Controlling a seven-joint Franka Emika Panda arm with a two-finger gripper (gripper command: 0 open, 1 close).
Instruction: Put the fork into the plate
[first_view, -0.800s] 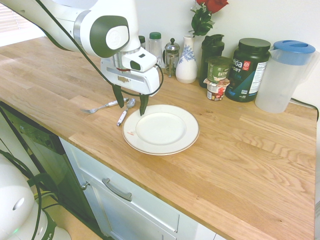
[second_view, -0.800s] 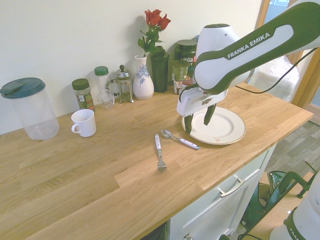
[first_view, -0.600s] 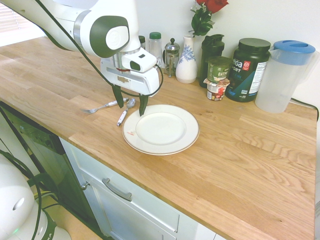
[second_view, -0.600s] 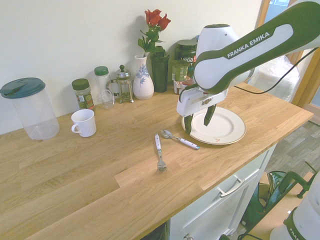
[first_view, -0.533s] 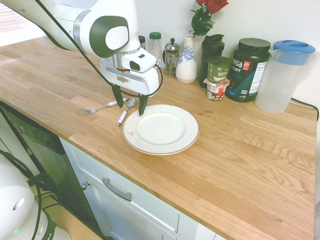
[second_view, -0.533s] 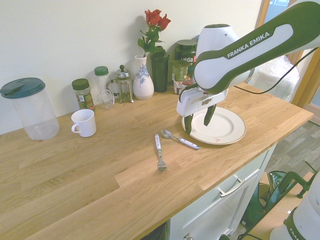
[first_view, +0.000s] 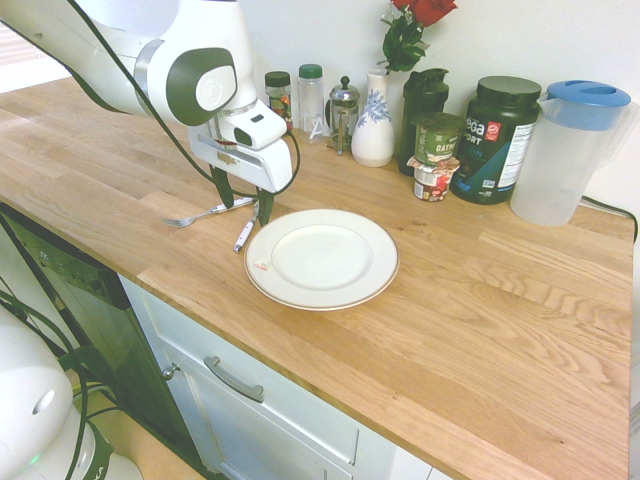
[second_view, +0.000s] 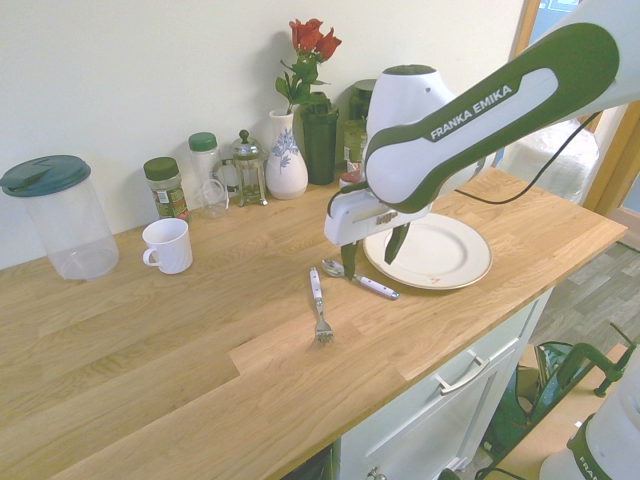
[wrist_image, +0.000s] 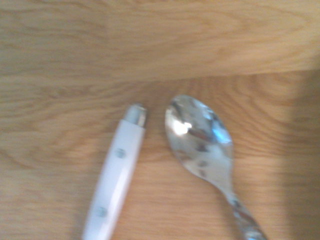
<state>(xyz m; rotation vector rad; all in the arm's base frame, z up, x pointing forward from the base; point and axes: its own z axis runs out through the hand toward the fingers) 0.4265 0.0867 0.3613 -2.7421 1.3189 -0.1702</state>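
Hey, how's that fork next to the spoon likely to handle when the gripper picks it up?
The fork looks stiff, since its metal neck and riveted white handle hold a straight line. It is slim, so it's probably fairly light. The handle appears smooth, so a grip off its middle might let it slip or swivel.

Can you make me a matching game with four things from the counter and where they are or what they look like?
1. fork
2. plate
3. mug
4. gripper

A. open, above the counter
B. white, with a little handle on its side
C. lying on the wood, with a white handle and tines
D. round, with a thin rim line and a reddish mark

Pairs: 1-C, 2-D, 3-B, 4-A
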